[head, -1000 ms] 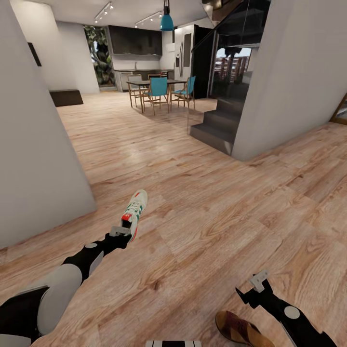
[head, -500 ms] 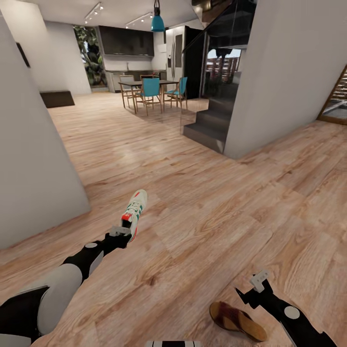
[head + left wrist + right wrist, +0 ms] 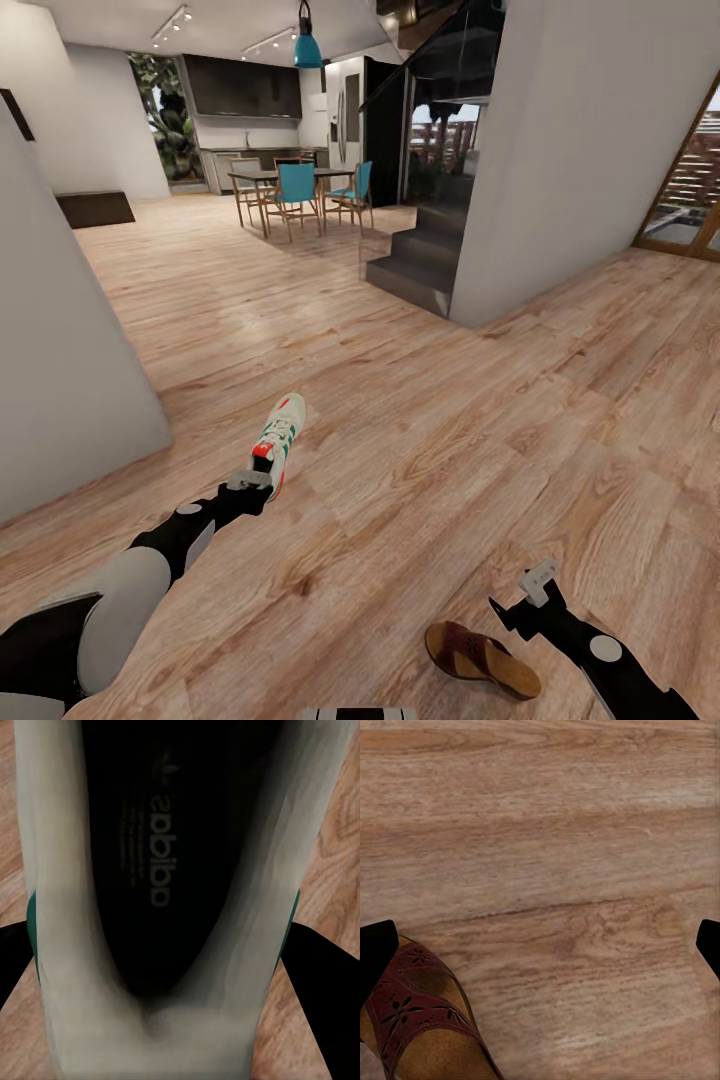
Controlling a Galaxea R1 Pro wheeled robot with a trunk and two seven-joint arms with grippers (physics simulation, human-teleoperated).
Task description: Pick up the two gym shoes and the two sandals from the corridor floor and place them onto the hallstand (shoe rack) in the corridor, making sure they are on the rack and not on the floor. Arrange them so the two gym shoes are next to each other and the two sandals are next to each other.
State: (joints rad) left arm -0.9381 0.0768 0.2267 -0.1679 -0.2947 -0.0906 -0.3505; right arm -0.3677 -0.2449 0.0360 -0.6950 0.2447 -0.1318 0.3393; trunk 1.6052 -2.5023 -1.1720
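Observation:
In the head view my left gripper is shut on the heel of a gym shoe, white with green stripes and a red heel patch, held toe-forward above the corridor floor. The left wrist view looks into that gym shoe's dark opening, with a black finger on each side of it. One brown sandal lies on the floor just left of my right gripper, which is open and holds nothing. The right wrist view has the sandal beside one fingertip. The hallstand is out of view.
A grey wall stands close on the left and a white wall corner at the right. Dark stairs rise beyond it. A dining table with teal chairs and a dark bench are far back.
The whole head view has swung right, so walls, stairs and the sandal shift left in the picture. Both arms keep their places in the view, the left still holding the gym shoe.

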